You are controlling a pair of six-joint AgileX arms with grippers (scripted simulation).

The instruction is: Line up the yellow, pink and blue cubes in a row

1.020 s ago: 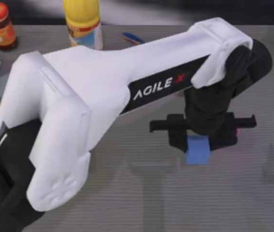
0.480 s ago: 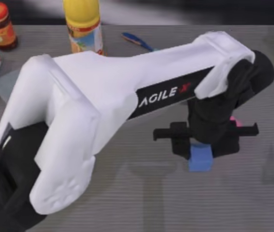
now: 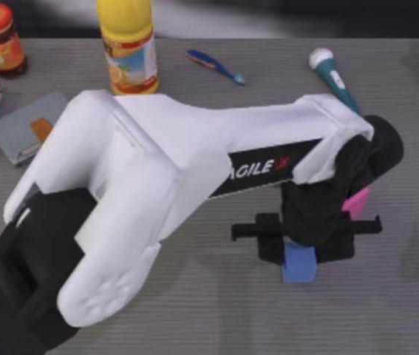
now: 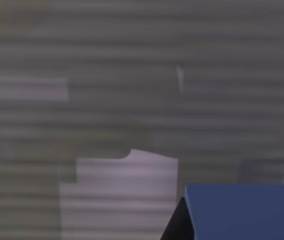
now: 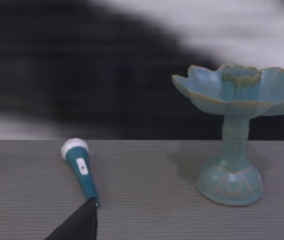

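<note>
Blue cube [image 3: 298,263] apparently clamped in left gripper [image 3: 300,255].

Pink cube [image 3: 356,200] sits apart from blue cube [image 3: 298,263]; front free

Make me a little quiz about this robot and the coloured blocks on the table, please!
1. True or false: the left gripper has the blue cube between its fingers.
2. Which cube peeks out from behind the left arm's black wrist? A) pink B) green C) orange
3. Fill in: the teal microphone lies near the table's far ____ side in the top view.

Key: 1 true. 2 A, the pink cube. 3 right. The yellow cube is hidden in every view, and the right gripper is mostly out of sight.
</note>
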